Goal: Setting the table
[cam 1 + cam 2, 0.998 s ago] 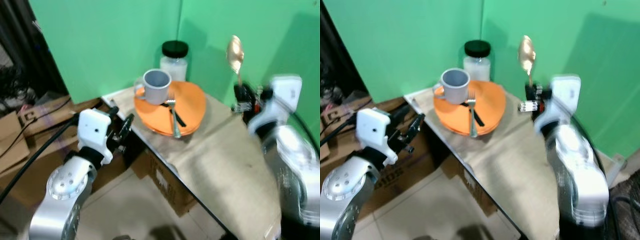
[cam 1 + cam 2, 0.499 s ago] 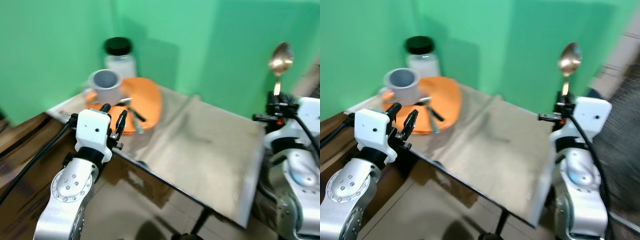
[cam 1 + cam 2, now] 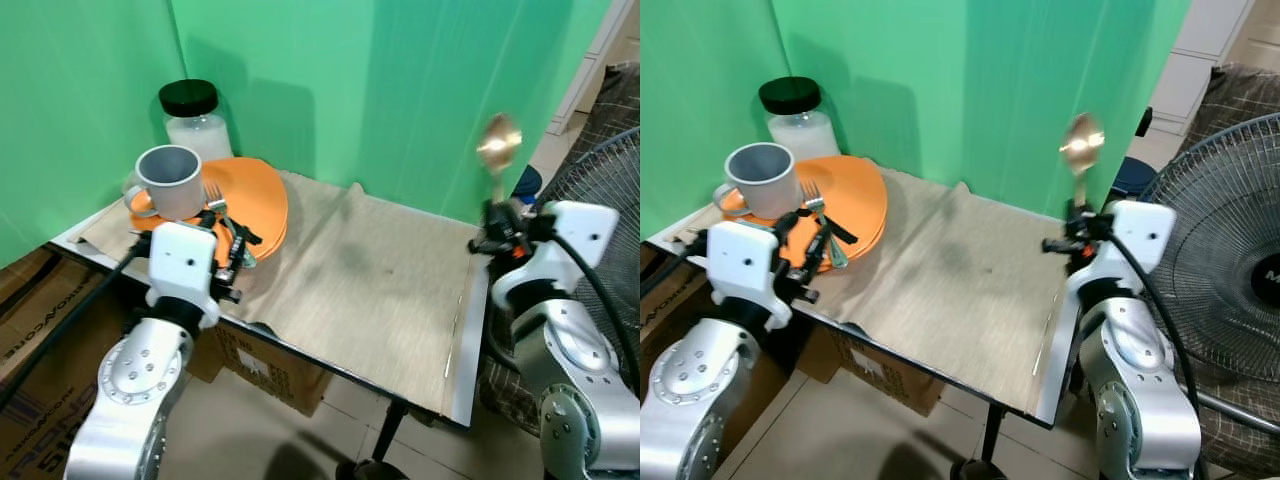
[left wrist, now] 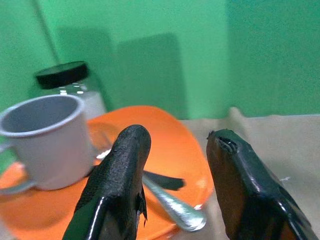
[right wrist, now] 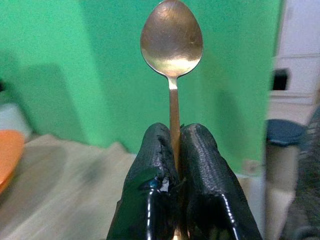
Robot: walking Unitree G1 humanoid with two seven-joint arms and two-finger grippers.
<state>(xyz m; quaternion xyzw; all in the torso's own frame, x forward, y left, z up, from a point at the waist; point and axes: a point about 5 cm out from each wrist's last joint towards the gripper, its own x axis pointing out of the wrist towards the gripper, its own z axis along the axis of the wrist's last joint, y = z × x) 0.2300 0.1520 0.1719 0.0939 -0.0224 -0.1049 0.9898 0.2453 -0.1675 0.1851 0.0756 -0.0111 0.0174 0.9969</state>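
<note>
The right claw (image 3: 1076, 240) was clamped on a spoon (image 3: 1081, 150), held upright above the counter's (image 3: 380, 290) right edge. The left claw (image 3: 232, 250), fingers apart, hovered at the near left edge beside an orange plate (image 3: 255, 195) carrying a mug (image 3: 170, 182) and fork (image 3: 825, 230); a jar (image 3: 192, 118) stood behind.

My spoon (image 5: 171, 55): handle hidden between my right gripper's (image 5: 176, 150) fingers; fork (image 4: 170, 202): handle partly hidden behind my left gripper's (image 4: 177, 145) finger; mug (image 4: 42, 142) handle cut by the frame edge; fan (image 3: 1230, 260) cut off at right.
</note>
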